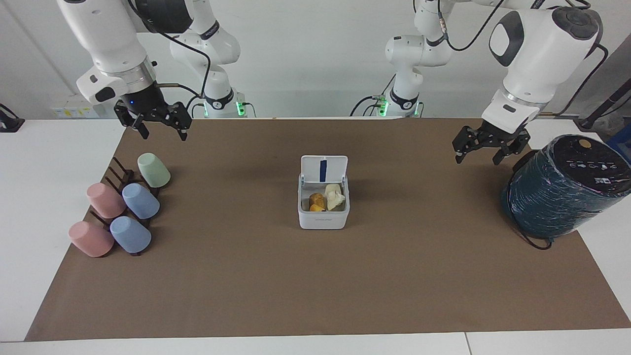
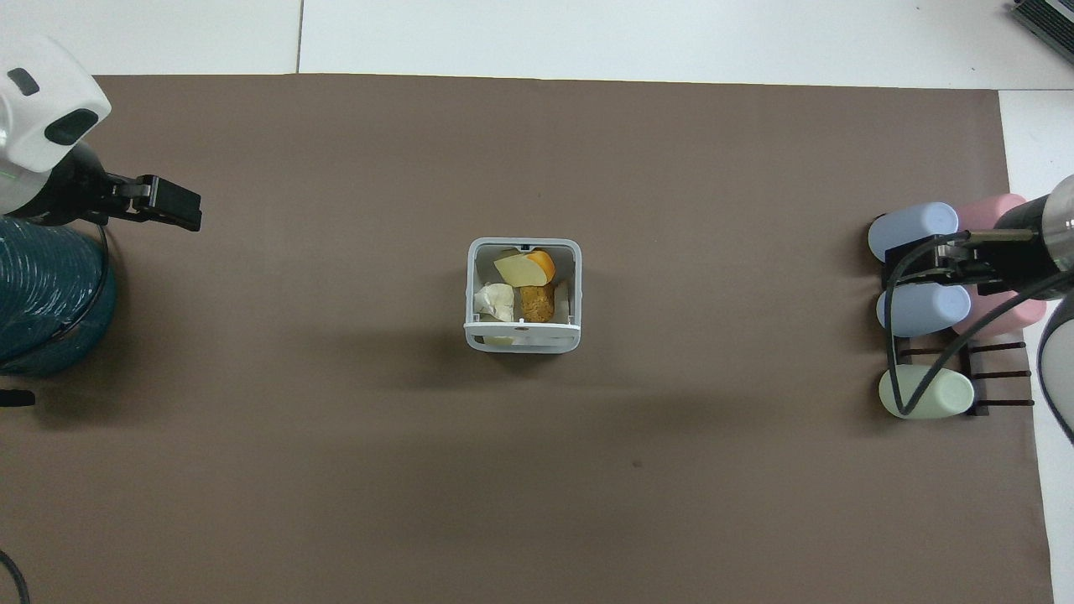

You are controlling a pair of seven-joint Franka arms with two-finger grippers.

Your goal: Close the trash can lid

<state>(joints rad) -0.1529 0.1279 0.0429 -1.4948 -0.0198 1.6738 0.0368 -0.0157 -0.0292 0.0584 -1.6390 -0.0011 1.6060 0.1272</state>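
Note:
The white square trash can (image 1: 323, 219) stands mid-table on the brown mat and also shows in the overhead view (image 2: 471, 285). Its lid (image 1: 324, 169) stands open and upright on the can's edge nearer the robots, blue strip facing out; from overhead the lid (image 2: 524, 338) is seen almost edge-on. Orange and white scraps lie inside. My left gripper (image 1: 478, 159) is open and empty in the air near the teal cylinder, and shows overhead (image 2: 172, 205). My right gripper (image 1: 164, 133) is open and empty above the cup rack, also overhead (image 2: 931, 262). Both are well away from the can.
A big dark teal wrapped cylinder (image 1: 562, 190) with a black top stands at the left arm's end of the table. A dark rack with several pastel cups (image 1: 123, 207) stands at the right arm's end. The brown mat (image 1: 315, 286) covers the table's middle.

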